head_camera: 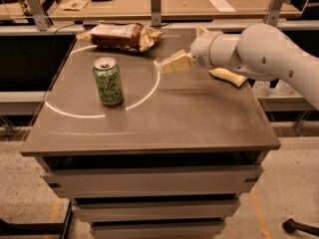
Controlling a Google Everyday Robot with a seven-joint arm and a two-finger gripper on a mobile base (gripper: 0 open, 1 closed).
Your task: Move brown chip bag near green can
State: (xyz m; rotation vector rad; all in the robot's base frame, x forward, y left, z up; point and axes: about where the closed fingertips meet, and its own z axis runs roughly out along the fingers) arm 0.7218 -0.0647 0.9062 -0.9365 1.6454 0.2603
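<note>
The brown chip bag (121, 36) lies flat near the far edge of the grey table (199, 123), left of its middle. The green can (107, 81) stands upright on the left half of the table, well in front of the bag and apart from it. My gripper (174, 62) reaches in from the right on a white arm (259, 51). It hovers above the table, right of the bag and in front of it, touching neither the bag nor the can, and it holds nothing.
A yellow sponge (229, 76) lies on the table under the arm. A white circular line (149, 86) is marked on the tabletop. Small bottles (256, 87) stand off the right edge. A wooden bench (174, 1) runs behind the table.
</note>
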